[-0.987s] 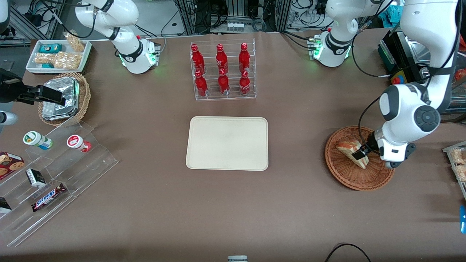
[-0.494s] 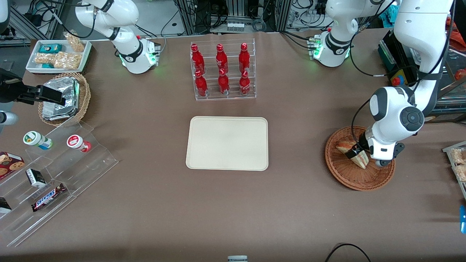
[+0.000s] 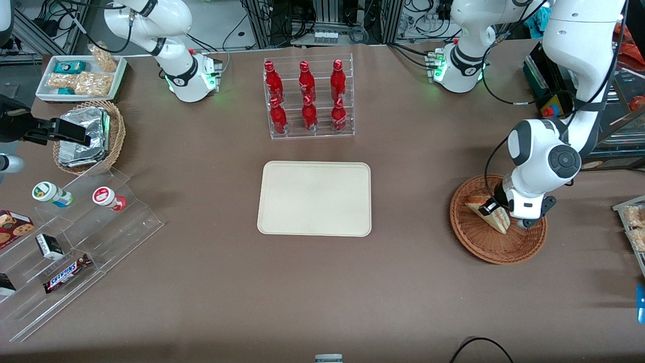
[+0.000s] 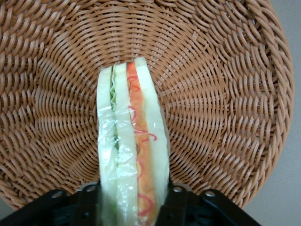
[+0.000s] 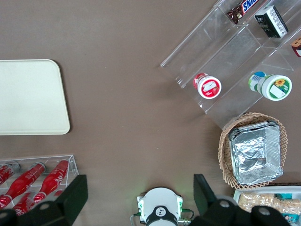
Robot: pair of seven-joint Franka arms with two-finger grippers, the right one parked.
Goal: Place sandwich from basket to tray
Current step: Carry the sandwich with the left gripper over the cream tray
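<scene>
The triangular white-bread sandwich (image 4: 132, 141), standing in the round reddish-brown wicker basket (image 3: 484, 247), is clamped between the jaws of the left gripper (image 4: 134, 200), well apart from the cream rectangular tray (image 3: 315, 198).

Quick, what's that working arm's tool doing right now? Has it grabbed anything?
Tool: closed on the sandwich, one finger on each side; the sandwich lies in the basket.

Sandwich (image 4: 131, 141): white-bread wedge, green and orange-red filling, plastic-wrapped, on edge in round reddish-brown wicker basket (image 3: 484, 244). Gripper (image 3: 491, 207) fingers flank it. Cream tray (image 3: 315, 198) well apart.
</scene>
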